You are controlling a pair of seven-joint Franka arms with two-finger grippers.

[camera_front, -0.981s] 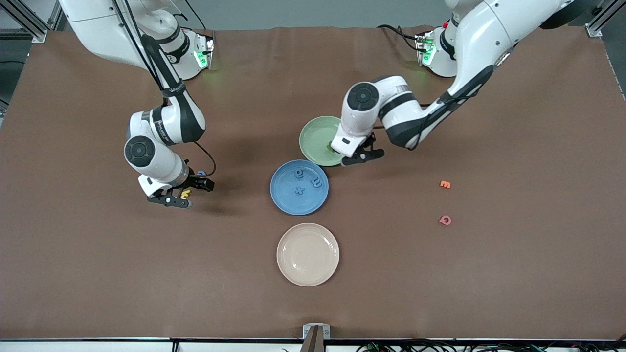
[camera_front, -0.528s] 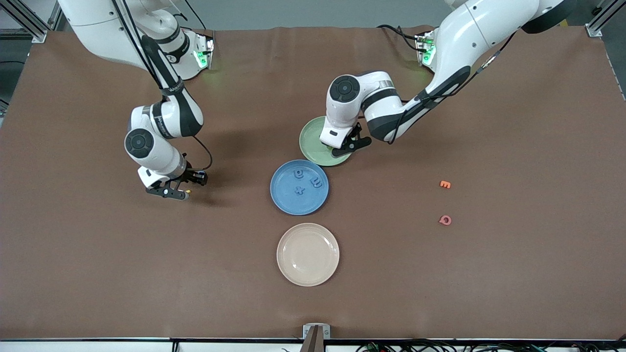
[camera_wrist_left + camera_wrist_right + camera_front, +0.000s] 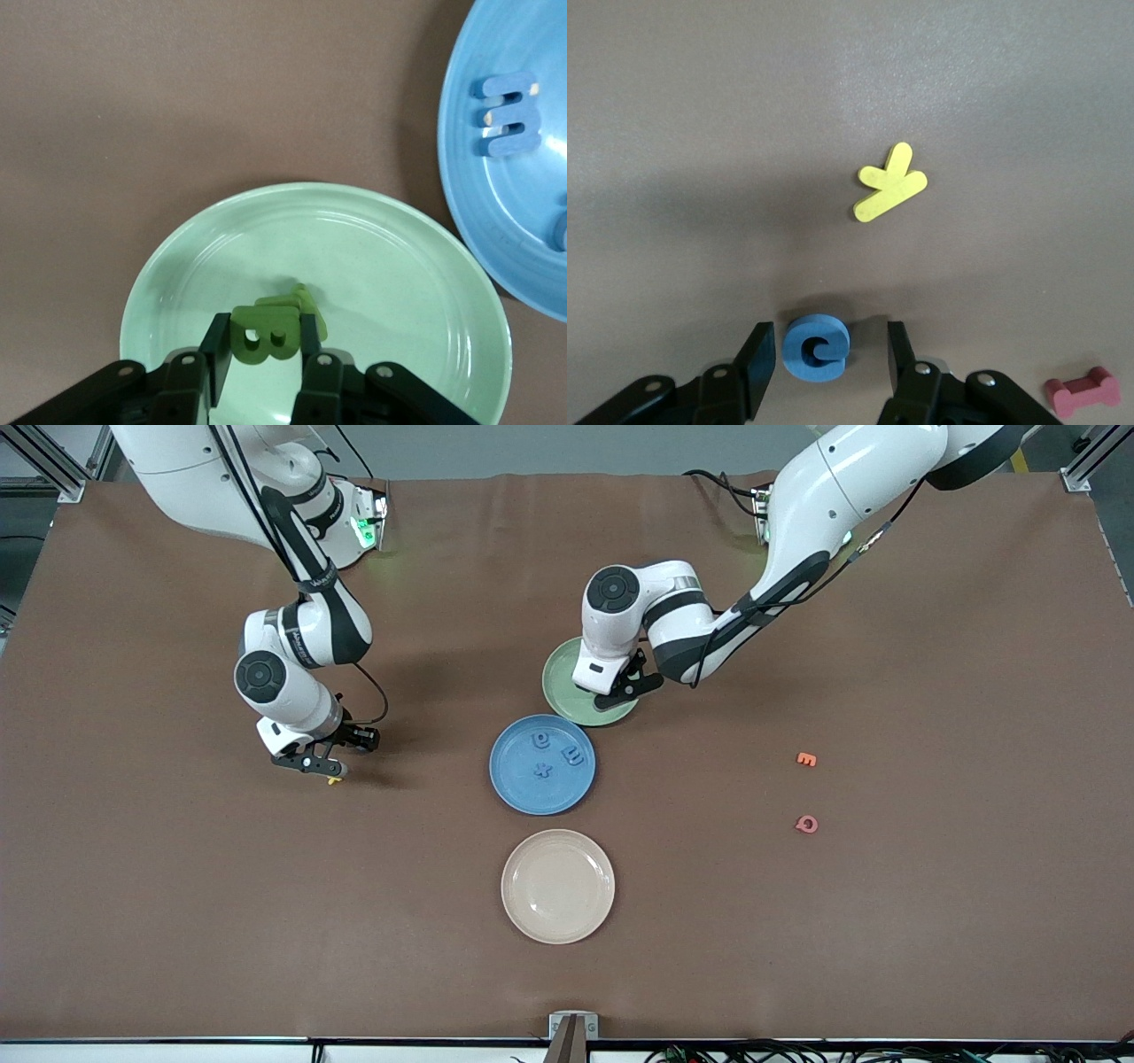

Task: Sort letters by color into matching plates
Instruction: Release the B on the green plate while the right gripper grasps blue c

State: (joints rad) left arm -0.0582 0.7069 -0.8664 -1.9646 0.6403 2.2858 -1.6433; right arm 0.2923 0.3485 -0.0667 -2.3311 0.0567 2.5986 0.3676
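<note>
Letters: green B (image 3: pixel 263 334) is pinched between the left gripper's (image 3: pixel 263 354) fingers, held low over the green plate (image 3: pixel 177 266); you've got it in the right place, not let go yet.
Left jaws: pressed onto the B's two sides. More green letters lie under it on the plate; count hidden, you can't tell.
Right jaws: right gripper (image 3: pixel 826 363) fingers stand part-spread either side of the blue C (image 3: pixel 817 348), with a gap showing each side. The C is still on the table.
Blue plate: blue plate (image 3: pixel 542 764) is the landmark; it touches the green plate's nearer rim and carries three blue letters (image 3: pixel 543 755). Blue C is well off it toward the right arm's end of the table.
Strays: yellow letter (image 3: pixel 889 184) near the C, pink piece (image 3: pixel 1083 392) beside the right gripper; orange letter (image 3: pixel 805 759) and red letter (image 3: pixel 806 824) well off the blue plate toward the left arm's end. Leave all of them.
Cream plate: cream plate (image 3: pixel 557 886), just nearer the camera than the blue plate, not used.
Progress: late stage by my read. Blue at three with the C to carry over; green B needs dropping.
</note>
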